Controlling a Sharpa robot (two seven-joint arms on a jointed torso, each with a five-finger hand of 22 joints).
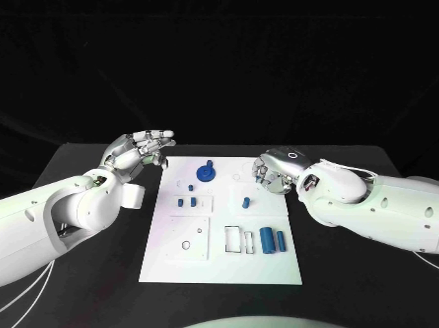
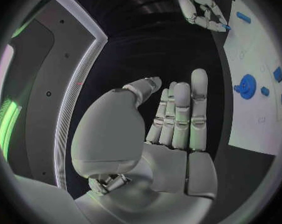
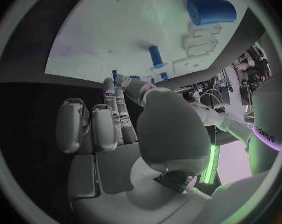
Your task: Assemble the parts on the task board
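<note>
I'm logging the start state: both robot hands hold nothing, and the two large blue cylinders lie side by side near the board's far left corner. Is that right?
Not quite. The head view shows the two large blue cylinders lying side by side near the near right part of the task board, not the far left corner. The rest stands: the left robot hand and the right robot hand hold nothing.

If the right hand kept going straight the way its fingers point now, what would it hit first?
Probably the small upright blue peg on the white board. In the right wrist view the right hand has fingers aimed across the board's edge toward that peg, though depth is hard to judge.
</note>
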